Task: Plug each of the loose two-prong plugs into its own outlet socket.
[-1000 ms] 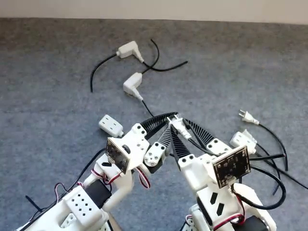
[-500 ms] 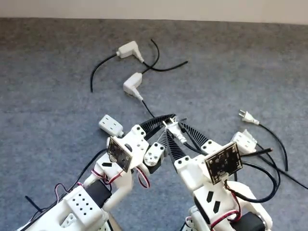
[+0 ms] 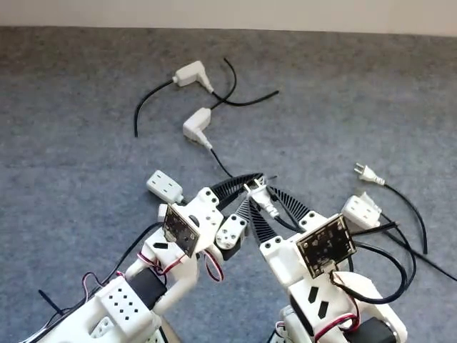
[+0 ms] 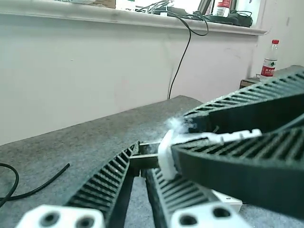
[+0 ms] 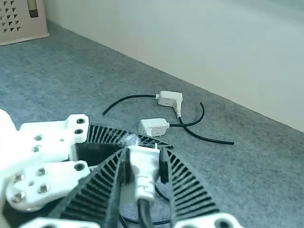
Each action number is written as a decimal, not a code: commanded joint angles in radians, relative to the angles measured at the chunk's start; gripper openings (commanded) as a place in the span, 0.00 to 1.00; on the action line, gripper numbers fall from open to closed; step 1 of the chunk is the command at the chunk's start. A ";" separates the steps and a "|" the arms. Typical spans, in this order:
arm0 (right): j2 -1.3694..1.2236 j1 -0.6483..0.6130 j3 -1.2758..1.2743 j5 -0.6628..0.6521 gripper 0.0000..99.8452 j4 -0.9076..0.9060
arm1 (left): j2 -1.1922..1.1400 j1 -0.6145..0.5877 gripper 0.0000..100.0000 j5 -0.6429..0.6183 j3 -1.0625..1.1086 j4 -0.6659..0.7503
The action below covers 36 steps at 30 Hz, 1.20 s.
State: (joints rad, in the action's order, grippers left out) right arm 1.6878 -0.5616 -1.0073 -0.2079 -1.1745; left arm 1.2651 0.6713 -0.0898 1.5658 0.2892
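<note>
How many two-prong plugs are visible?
2. The held plug sits in the right gripper; the loose plug lies on the carpet beside the right arm. Others may be hidden.

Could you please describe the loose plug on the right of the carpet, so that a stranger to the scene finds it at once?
On the grey carpet, look to the tangle of black cables at the right edge. At its far end lies the small white plug. Unlike the white socket just nearer, it shows two bare metal prongs.
</note>
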 commanded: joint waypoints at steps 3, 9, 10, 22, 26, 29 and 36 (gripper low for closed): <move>-0.002 -0.028 -0.021 -0.018 0.01 -0.056 | 0.015 -0.022 0.01 -0.002 -0.030 0.029; -0.002 -0.025 -0.013 -0.018 0.01 -0.039 | 0.015 -0.022 0.01 -0.002 -0.030 0.029; -0.002 -0.024 -0.008 -0.021 0.01 -0.013 | 0.015 -0.022 0.01 -0.002 -0.030 0.029; -0.156 -0.018 0.245 -0.100 0.01 0.116 | 0.015 -0.021 0.01 -0.003 -0.001 0.029; -0.245 0.010 0.360 -0.098 0.01 0.116 | 0.015 -0.021 0.01 -0.003 0.002 0.023; -0.294 0.010 0.417 -0.101 0.01 0.116 | 0.015 -0.030 0.01 -0.003 0.015 0.023; -0.460 0.065 0.443 -0.097 0.01 0.114 | 0.015 -0.325 0.01 -0.002 0.104 0.023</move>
State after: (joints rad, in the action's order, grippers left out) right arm 1.3103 -0.5493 -0.6084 -0.2984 -1.0840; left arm 1.2697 0.5439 -0.0898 1.6425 0.2984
